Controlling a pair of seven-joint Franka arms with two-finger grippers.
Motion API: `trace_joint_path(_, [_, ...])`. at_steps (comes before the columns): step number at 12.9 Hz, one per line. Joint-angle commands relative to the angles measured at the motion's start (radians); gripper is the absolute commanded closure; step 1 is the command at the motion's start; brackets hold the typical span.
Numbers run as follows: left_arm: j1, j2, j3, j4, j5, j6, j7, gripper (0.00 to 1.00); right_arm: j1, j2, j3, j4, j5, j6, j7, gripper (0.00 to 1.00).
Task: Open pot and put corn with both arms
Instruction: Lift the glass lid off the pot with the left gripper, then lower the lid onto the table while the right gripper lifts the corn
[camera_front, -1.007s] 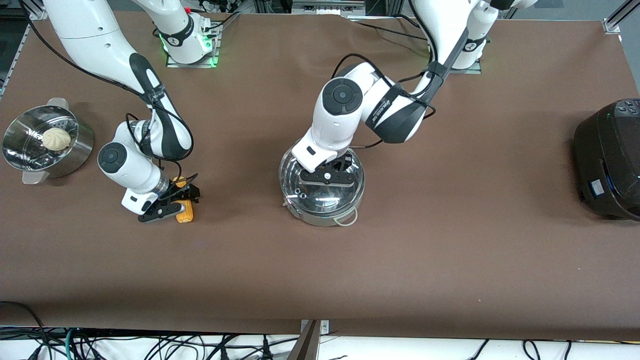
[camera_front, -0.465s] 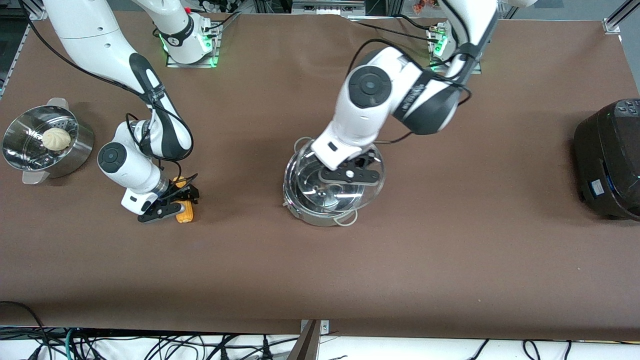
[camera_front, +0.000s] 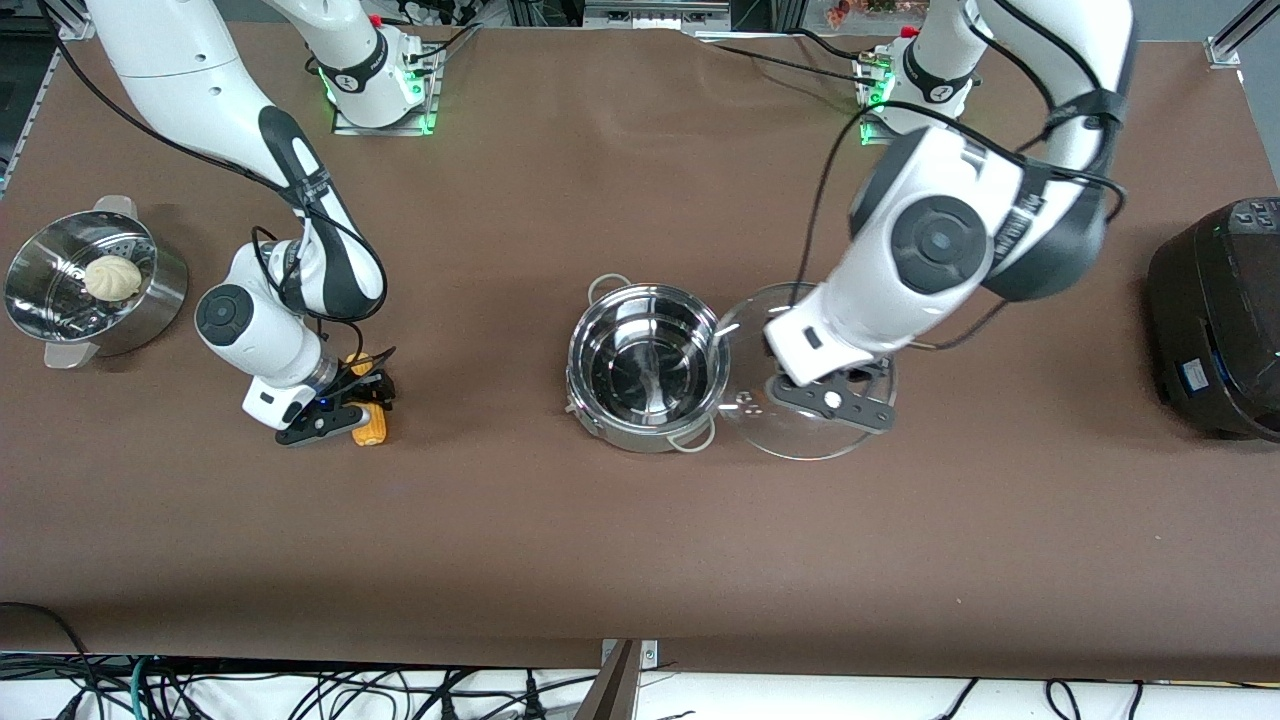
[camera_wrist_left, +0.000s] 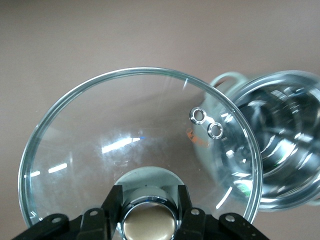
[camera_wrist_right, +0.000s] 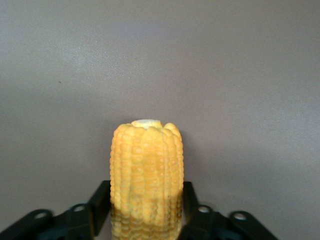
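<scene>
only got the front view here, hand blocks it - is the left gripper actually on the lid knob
Observer: Yes. In the left wrist view the left gripper is shut on the knob of the lid.
Operator: and the corn, grabbed yet
Observer: The right wrist view shows the right gripper with a finger on each side of the corn, still closing.
Operator: corn whole or cut
Observer: Its tip is cut flat, with the pale core showing.

One high camera looks down at the whole brown table (camera_front: 640, 560), facing the robots. Two wrist cameras look close: one at the clear glass lid (camera_wrist_left: 100, 150), one at the yellow corn cob (camera_wrist_right: 146, 175), both also seen from above.
</scene>
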Motion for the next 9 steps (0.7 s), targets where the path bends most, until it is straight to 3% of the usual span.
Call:
trace_joint_path(1, [0.071,-0.025,-0.006,-0.089,0.025,-0.003,0.138,0.89,-0.006,-0.004,0.009,-0.002,0.019,0.011,-0.022,0.44])
trace_joint_path(3, [0.121,-0.024,-0.009,-0.148,0.061,0.038,0.261,0.89,-0.004,-0.007,0.009,0.0,0.019,0.009,-0.022,0.51])
trace_joint_path(6, [0.167,-0.031,-0.008,-0.286,0.065,0.155,0.292,0.89,-0.004,-0.01,0.011,0.003,0.019,0.006,-0.022,0.67])
trace_joint_path(9, [0.194,-0.038,-0.011,-0.406,0.065,0.254,0.293,0.87,-0.004,-0.015,0.018,0.005,0.019,0.005,-0.02,0.69])
